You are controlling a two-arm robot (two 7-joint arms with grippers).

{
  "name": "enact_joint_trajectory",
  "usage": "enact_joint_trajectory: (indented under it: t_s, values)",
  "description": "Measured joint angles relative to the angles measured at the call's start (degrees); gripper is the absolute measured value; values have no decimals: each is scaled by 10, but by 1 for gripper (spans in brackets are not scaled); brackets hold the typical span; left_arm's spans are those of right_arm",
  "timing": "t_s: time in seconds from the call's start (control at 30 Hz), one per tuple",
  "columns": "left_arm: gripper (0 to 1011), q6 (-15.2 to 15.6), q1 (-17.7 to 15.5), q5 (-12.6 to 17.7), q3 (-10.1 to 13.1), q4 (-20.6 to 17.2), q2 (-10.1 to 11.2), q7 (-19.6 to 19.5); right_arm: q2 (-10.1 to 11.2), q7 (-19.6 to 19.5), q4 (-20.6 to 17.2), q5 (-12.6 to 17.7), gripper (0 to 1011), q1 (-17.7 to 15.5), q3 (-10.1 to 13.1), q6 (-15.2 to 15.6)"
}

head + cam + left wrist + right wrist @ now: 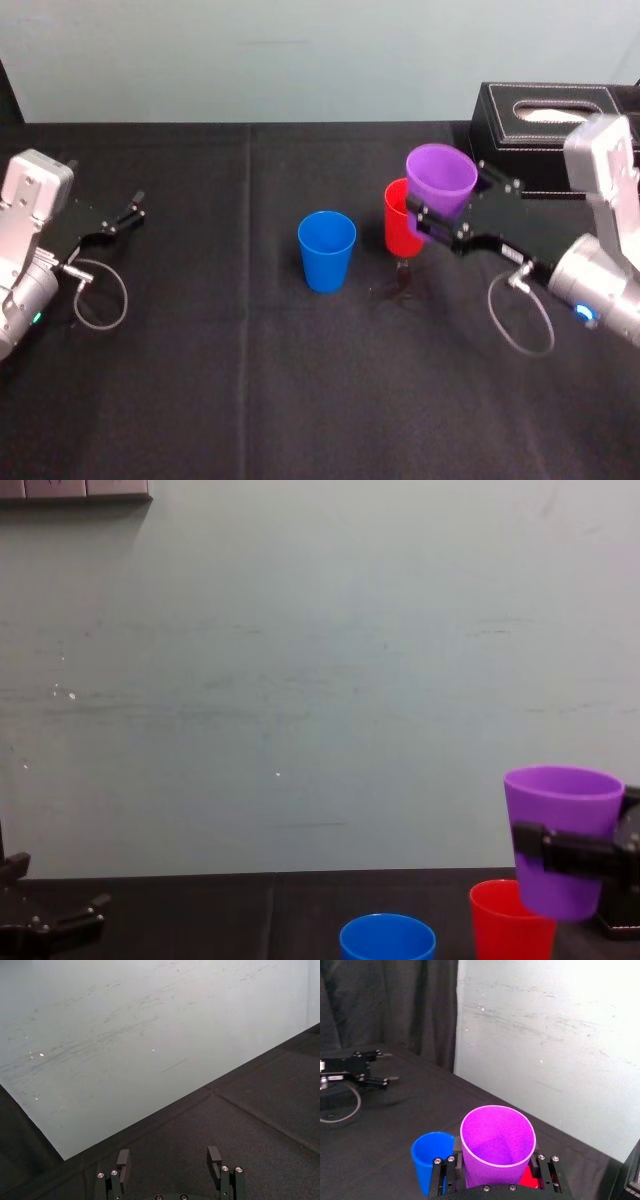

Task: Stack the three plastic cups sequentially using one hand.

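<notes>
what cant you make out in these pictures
- Head view: right side of red cup, behind the purple cup in the right gripper.
- Chest view: red and blue cup bases, cut by the bottom edge.
- Whether purple cup touches red cup: overlap hides it.
- Left wrist view: idle left gripper body, cut by the bottom edge.

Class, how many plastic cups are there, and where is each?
3. The blue plastic cup stands mid-table; the red plastic cup right of it; the purple plastic cup hangs beside the red, in the right gripper. Left gripper parked.
</notes>
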Motion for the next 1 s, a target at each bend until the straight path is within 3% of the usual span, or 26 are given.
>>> enact_joint_trajectory:
  t_s: [0.23, 0.5, 1.0]
  values:
    - [1005, 0, 0, 0, 0, 0, 0, 0, -16, 4, 44, -10, 733, 57, -15, 21]
    - [1005, 0, 0, 0, 0, 0, 0, 0, -38, 6, 97, -21, 734, 100, -33, 23]
    - [1005, 0, 0, 0, 0, 0, 0, 0, -64, 12, 153, -29, 733, 135, -46, -4]
